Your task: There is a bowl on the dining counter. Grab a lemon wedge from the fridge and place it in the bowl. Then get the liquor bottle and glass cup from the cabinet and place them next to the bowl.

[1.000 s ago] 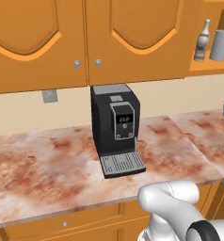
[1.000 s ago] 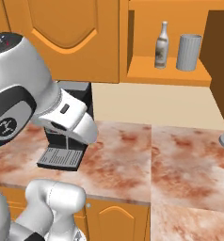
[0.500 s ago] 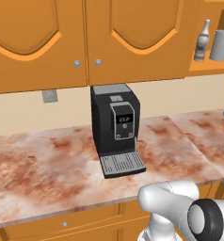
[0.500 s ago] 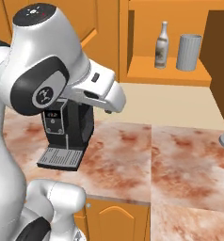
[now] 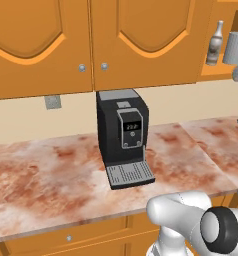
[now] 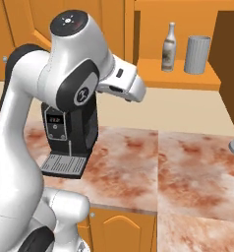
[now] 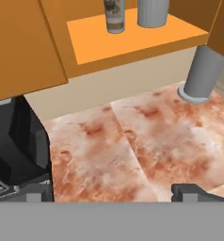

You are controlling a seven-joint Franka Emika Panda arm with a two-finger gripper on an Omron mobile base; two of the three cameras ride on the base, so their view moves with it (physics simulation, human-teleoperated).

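Observation:
The liquor bottle (image 6: 169, 47) and the glass cup (image 6: 196, 54) stand side by side on the orange shelf of the open cabinet (image 6: 180, 78). They also appear in the left base view, with the bottle (image 5: 217, 42) left of the cup (image 5: 234, 47). In the hand view the bottle (image 7: 115, 16) and cup (image 7: 153, 12) are at the top, well beyond my gripper (image 7: 113, 192). My gripper is open, its tips wide apart with nothing between them. My white hand (image 6: 129, 86) hangs above the counter, left of the shelf. The bowl, dining counter, lemon wedge and fridge are out of view.
A black coffee machine (image 5: 123, 137) stands on the marbled kitchen counter (image 5: 51, 175), to the left under my arm. A grey cylindrical post (image 7: 201, 75) rises from the counter below the shelf's right end. Closed orange cabinet doors (image 5: 136, 40) hang on the left.
My arm has unfolded upward, and the hand has risen and swung right toward the open shelf. The gripper has stayed open. Bottle and cup have not moved.

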